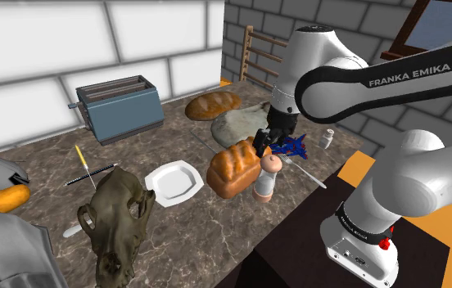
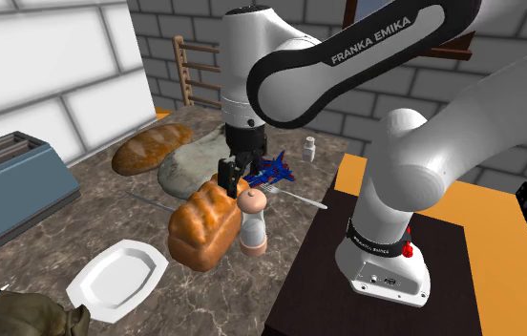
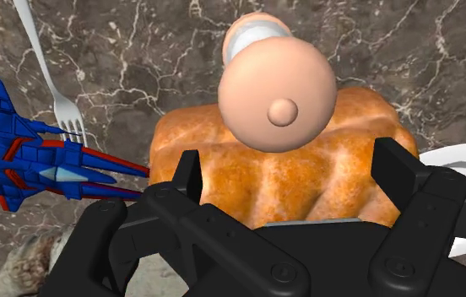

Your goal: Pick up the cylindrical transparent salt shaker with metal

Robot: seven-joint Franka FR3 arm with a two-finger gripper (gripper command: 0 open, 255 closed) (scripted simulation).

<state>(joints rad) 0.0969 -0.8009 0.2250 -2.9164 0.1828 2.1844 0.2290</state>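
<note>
Our hand (image 1: 263,148) hangs with fingers spread, holding nothing, just above the bread loaf, beside the peach-capped, clear-bodied salt shaker (image 1: 266,178), upright just right of the shoulder view's centre. We judge a sideways move to the shaker, then a descent, best, straddling the cap and clearing the loaf.

Blue toaster (image 1: 120,110), white plate (image 1: 173,182), bread loaf (image 1: 232,168) and animal skull (image 1: 118,217) sit on the marble counter (image 1: 212,236).

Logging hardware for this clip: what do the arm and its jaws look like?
White, rounded arm with dark joints; one black band reads FRANKA EMIKA in white letters. A small red button sits by the dark ring near its foot. The jaws are all black and blocky, with round screw heads.
</note>
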